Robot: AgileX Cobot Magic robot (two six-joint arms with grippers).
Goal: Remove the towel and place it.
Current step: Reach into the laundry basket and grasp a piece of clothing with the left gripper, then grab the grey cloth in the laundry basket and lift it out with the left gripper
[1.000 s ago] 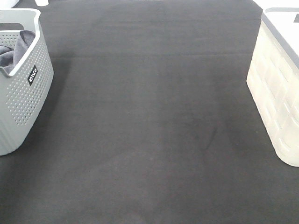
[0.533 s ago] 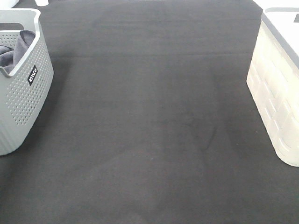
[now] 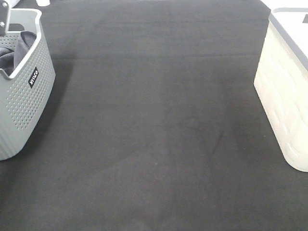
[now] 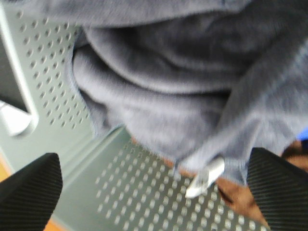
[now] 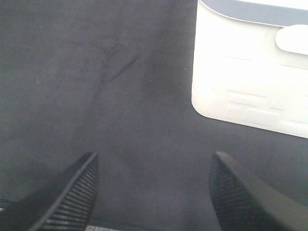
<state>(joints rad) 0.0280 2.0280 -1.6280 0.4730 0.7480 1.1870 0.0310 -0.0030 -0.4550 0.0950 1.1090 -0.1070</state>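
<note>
1. Foreground: flat black felt-like mat [image 3: 154,159], spreading out from the basket's foot.
2. Landmark: grey perforated plastic basket [image 3: 29,96] with a pale rim, standing upright on the mat. A small black label [image 3: 33,78] with white lettering sits on its side wall.
3. White moulded plastic bin with a grey lid [image 3: 284,96] stands upright across the mat from the basket, well apart from it.
4. Right gripper [image 5: 155,159]: its ribbed black fingers [image 5: 67,195] are partly open with nothing between them. It hangs above the bare mat near the white bin, far from the basket.
5. Task item: soft grey-blue microfibre towel [image 3: 21,43], bunched in loose folds inside the basket. One fold rises close to the basket's rim. Its small white tag [image 4: 206,177] lies at the hem over the basket's perforated floor.
6. Left gripper [image 4: 154,161]: inside the basket's mouth, just above the towel. Fingers are wide apart and grasp nothing. Whether they touch the cloth cannot be told; the wrist view is blurred.
</note>
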